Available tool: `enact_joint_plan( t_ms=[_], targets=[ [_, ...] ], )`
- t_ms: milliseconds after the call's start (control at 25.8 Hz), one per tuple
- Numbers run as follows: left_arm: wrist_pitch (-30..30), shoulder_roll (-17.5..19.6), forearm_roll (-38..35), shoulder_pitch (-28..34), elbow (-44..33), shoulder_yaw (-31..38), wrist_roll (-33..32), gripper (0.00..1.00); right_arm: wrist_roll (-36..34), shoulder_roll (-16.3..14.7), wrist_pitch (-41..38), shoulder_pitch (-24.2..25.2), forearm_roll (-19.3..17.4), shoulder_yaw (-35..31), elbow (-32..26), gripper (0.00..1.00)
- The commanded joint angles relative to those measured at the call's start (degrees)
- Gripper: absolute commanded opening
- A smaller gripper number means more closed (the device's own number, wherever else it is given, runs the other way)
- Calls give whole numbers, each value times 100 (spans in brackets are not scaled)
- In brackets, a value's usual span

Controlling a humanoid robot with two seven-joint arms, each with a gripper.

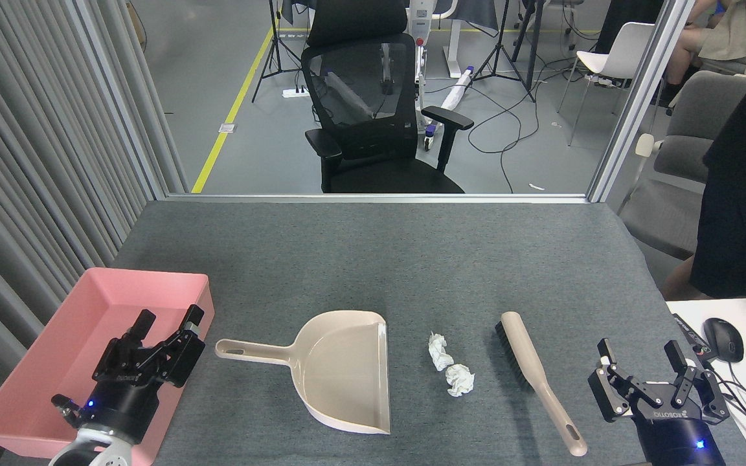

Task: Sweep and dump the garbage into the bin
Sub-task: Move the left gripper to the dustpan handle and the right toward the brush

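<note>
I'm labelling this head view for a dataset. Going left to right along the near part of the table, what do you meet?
Pink bin → left gripper → beige dustpan → two tissue wads → brush → right gripper → computer mouse on the white desk.

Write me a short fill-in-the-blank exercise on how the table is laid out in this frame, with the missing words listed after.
1. The two tissue wads lie between the dustpan and the ____.
2. The colour of the bin at the table's left edge is ____.
3. The dustpan's handle points toward the ____ claw.
4. The right claw is open and holds ____.

Missing words: brush; pink; left; nothing
</note>
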Motion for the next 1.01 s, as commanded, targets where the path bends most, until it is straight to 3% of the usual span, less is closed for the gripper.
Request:
enact_joint_plan(
  t_ms=[0, 77, 271, 465, 619, 968],
  targets=[
    [17, -1, 1815, 320, -273, 5, -853, 99, -9, -4, 5, 47, 2, -16, -4, 98],
    [34, -10, 2562, 311, -361, 49, -1503, 99, 0, -13, 5, 64, -7, -16, -4, 98],
    [69, -71, 2624, 267, -325, 331, -1776, 99, -9, -4, -3, 249, -7, -24, -4, 98],
    [8, -977, 2694, 197, -176, 656, -1468, 99, 0, -22, -21, 600, -7, -24, -21, 98],
    [17, -968, 2703, -129, -167, 717, -1565, 99, -18, -136, -47, 776, -7, -16, 5, 98],
    [87, -1030, 2598, 47, 202, 665, -1503, 99, -53, 136, -170, 934, 10, 72, 5, 98]
  ],
)
